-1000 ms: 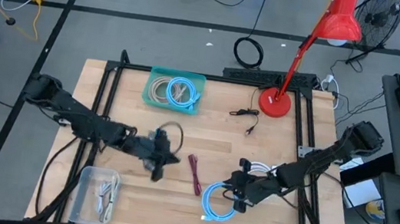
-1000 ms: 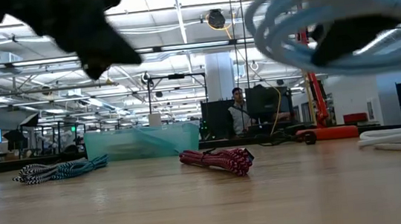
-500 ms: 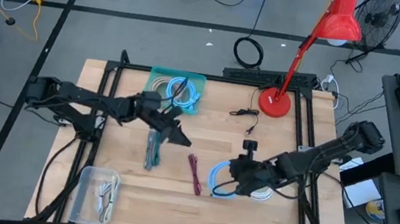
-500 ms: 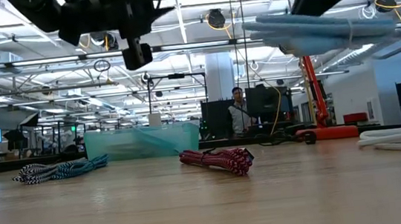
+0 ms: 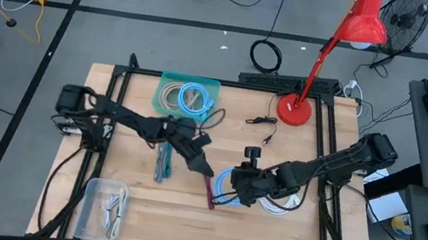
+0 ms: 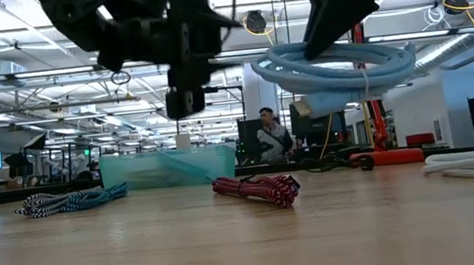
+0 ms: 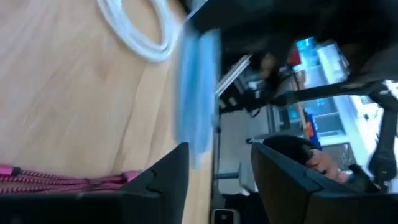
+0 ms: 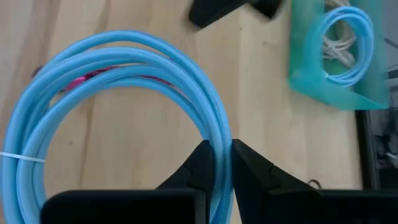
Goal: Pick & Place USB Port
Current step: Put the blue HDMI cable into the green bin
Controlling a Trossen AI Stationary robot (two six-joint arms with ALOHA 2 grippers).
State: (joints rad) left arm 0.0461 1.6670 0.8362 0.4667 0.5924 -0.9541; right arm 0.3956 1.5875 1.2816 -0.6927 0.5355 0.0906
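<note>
A coiled light-blue USB cable (image 5: 226,186) hangs in the air over the middle of the table, with my right gripper (image 8: 219,149) shut on it. My left gripper (image 5: 203,168) hovers just left of that coil, open and holding nothing (image 7: 217,152). Below and between them a red-pink braided cable (image 5: 209,190) lies flat on the wood. A teal-and-black braided cable (image 5: 162,161) lies to its left. The teal bin (image 5: 161,96) at the far side holds more coils. My right gripper pinches the bundled strands of the blue coil (image 8: 214,127) between its two fingers, at one side of the ring. The fingers slant down from the table's right and lie across the strands. The coil is lifted clear and hangs roughly level (image 6: 335,60).
A white coiled cable (image 5: 279,203) lies on the table to the right of the blue coil. A clear plastic tub (image 5: 103,209) stands at the near left. A red desk lamp (image 5: 294,110) and a small black cable (image 5: 262,122) sit at the far right.
My left gripper has left the teal-and-black cable on the table, swung toward the far edge and then toward the table's right, rolling as it went. My right gripper has carried the blue coil up and toward the table's left and far side; the coil now hangs level.
</note>
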